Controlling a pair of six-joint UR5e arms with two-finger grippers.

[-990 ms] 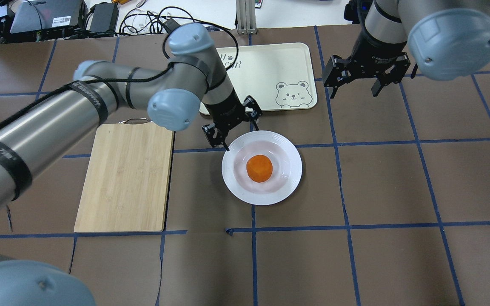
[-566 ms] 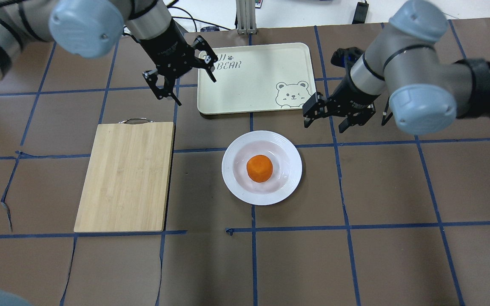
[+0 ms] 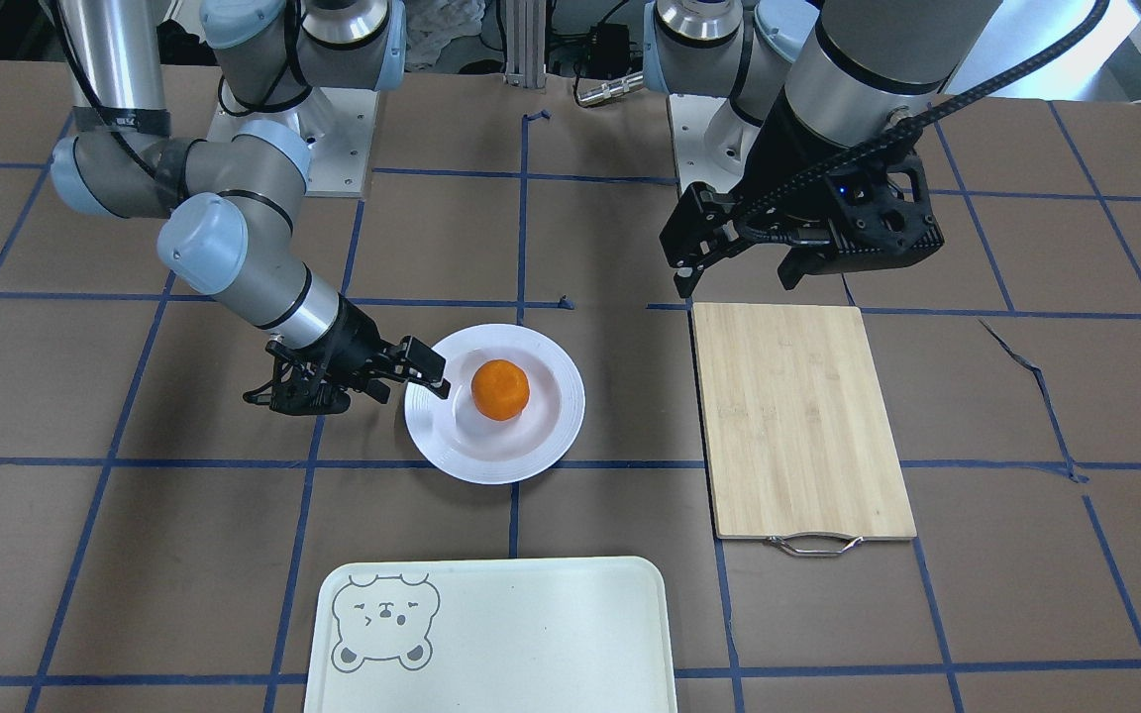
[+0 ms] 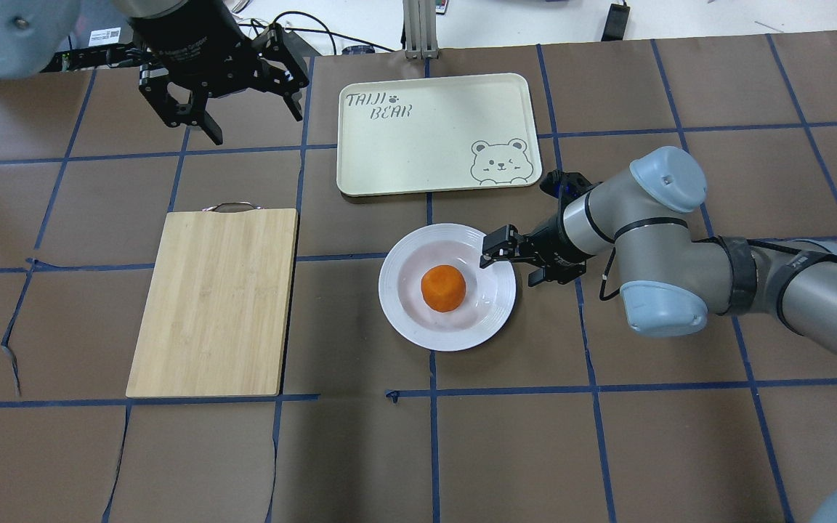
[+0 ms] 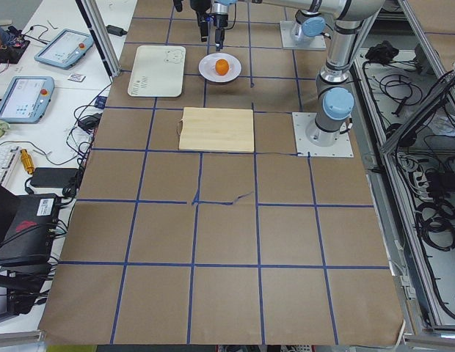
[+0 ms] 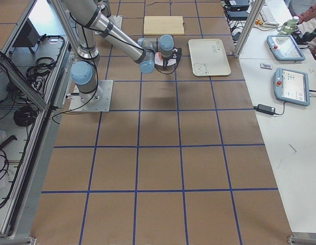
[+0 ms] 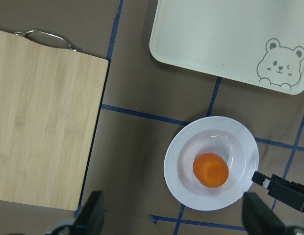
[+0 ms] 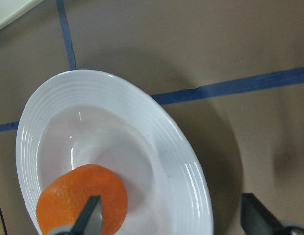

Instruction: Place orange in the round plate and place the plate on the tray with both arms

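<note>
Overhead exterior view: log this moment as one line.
orange in round plate | plate off tray | right gripper open, straddling rim | left gripper open, clear

A brown-papered surface (image 4: 680, 450), ruled into squares with blue tape (image 4: 593, 387) (the paper torn in places), fills the workcell under even indoor light. Beyond the left fingers (image 4: 208, 125) a white desk (image 4: 520, 22) holds black cables (image 4: 302, 33) and two teach pendants (image 5: 64, 48), with an aluminium post (image 4: 418, 29) at its edge. On the fingers' near side, well apart, lies a bamboo cutting board (image 4: 215, 301). Cable-filled trays (image 5: 426, 183) line the opposite side.
</note>
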